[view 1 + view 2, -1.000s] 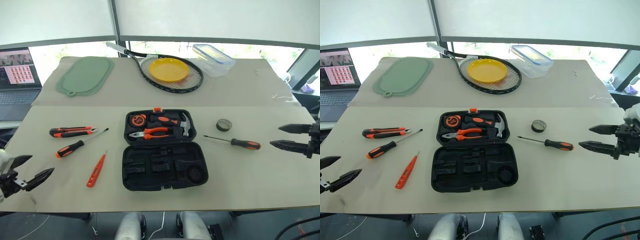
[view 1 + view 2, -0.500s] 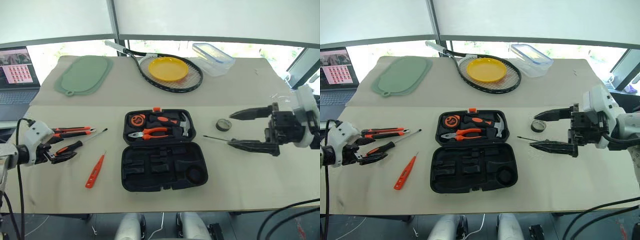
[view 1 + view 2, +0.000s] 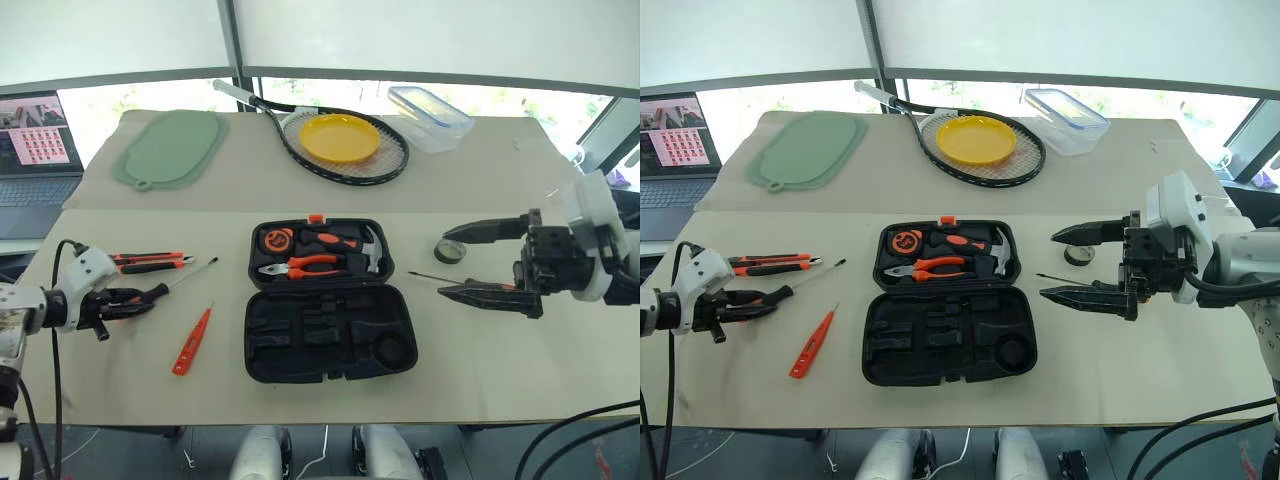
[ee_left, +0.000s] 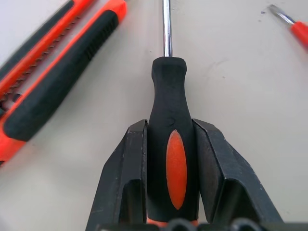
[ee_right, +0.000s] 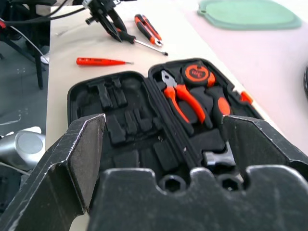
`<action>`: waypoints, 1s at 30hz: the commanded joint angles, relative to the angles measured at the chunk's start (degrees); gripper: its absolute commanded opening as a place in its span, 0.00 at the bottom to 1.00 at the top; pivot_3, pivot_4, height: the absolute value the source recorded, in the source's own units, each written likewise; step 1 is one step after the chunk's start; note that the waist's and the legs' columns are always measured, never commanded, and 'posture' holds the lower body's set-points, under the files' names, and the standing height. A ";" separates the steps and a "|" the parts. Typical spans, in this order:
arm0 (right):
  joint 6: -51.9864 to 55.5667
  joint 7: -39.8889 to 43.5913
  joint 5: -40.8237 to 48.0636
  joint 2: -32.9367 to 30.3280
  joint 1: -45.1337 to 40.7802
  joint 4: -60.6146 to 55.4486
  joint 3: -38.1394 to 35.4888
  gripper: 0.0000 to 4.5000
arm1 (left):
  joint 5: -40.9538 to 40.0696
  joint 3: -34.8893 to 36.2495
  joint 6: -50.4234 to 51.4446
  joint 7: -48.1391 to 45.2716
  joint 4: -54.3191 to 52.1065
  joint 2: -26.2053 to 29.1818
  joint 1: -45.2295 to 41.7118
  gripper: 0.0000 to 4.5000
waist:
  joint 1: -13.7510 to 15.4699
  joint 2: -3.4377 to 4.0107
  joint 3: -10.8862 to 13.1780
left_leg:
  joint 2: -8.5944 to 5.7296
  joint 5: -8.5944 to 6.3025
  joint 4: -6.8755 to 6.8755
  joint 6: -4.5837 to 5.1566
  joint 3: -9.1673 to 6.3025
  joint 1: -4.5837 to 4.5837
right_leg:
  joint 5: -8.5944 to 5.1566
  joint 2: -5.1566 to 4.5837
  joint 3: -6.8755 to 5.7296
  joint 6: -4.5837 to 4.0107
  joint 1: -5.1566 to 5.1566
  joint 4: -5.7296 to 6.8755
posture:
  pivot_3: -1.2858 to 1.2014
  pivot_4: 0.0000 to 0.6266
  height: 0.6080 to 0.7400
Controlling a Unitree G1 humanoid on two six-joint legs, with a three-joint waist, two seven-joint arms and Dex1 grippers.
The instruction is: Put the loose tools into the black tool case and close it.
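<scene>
Gripping rubbery screwdriver handle point(image 4: 172, 144) (oval orange inlay): left end effector point(image 4: 171, 159).

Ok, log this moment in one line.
left gripper: shut on screwdriver | right gripper: open above table | case: open

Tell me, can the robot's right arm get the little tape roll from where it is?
Probably yes. The right gripper hangs open beside the tape roll, and nothing lies between them. The second screwdriver is close, so it might get bumped.
</scene>
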 commanded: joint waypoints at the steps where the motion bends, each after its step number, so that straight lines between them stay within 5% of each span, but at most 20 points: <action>1: -1.37 -0.04 0.52 -0.66 1.39 -1.39 -4.22 1.00 | -7.07 7.26 7.41 -2.74 -11.12 3.46 3.74 0.20 | 0.01 -0.06 0.03 | 0.02 0.00 0.00 0.00 -0.02 -0.01 | 0.00 0.00 -0.01 0.00 -0.01 0.00 | 0.52 0.24 0.99; 6: -1.83 0.03 -0.04 -0.44 4.94 -1.81 -5.97 1.00 | -14.08 10.20 17.05 -2.42 -26.76 5.07 3.45 0.20 | 0.73 -0.25 0.10 | -0.02 0.02 0.04 -0.02 -0.12 0.07 | 0.00 -0.02 -0.04 0.05 0.14 0.00 | 0.52 0.24 0.99; 10: -3.49 1.37 -2.44 -1.12 8.89 -1.17 -6.00 1.00 | -10.90 -3.35 16.26 -3.21 -33.10 1.31 -9.85 0.20 | 1.79 -0.24 0.10 | -0.10 0.03 0.16 -0.01 -0.11 0.06 | -0.02 0.03 -0.10 0.11 0.26 0.00 | 0.52 0.24 0.99; 21: -3.24 -0.84 -2.00 0.15 12.38 -3.39 -7.79 1.00 | 4.45 -28.92 15.86 -1.64 -29.01 -15.18 -29.43 0.20 | 1.37 -0.29 0.13 | -0.22 0.01 0.59 0.03 -0.12 -0.19 | 0.02 0.24 -0.01 0.19 0.28 0.01 | 0.52 0.24 0.99; 30: -2.99 -4.48 -1.65 1.68 13.92 -5.10 -8.74 1.00 | 10.41 -34.79 22.91 1.21 -29.92 -16.91 -28.66 0.20 | 1.05 -0.31 0.14 | -0.24 -0.01 0.66 0.08 -0.38 -0.22 | 0.00 0.20 0.03 0.29 0.29 0.03 | 0.52 0.24 0.99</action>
